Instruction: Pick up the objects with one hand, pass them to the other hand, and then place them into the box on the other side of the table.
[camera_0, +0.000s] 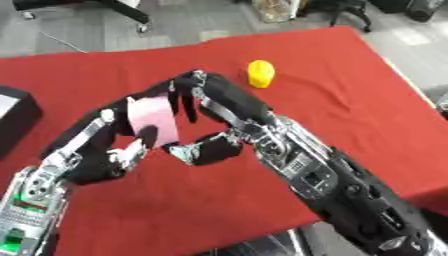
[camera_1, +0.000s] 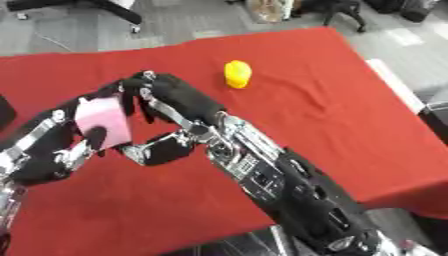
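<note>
A pink cube-shaped object (camera_0: 152, 119) hangs above the red table (camera_0: 350, 100) between my two hands. My left hand (camera_0: 98, 150) comes up from the lower left, its fingers curled behind and under the pink object. From the right, my right hand (camera_0: 229, 100) curls its fingers over the object's top right edge, with the thumb (camera_0: 203, 151) below it. Both hands touch the object. A small yellow object (camera_0: 261, 73) lies on the cloth further back.
A black box (camera_0: 14, 119) stands at the table's left edge. The table's right edge runs down the right side, with grey floor beyond. Chair legs stand on the floor behind the table.
</note>
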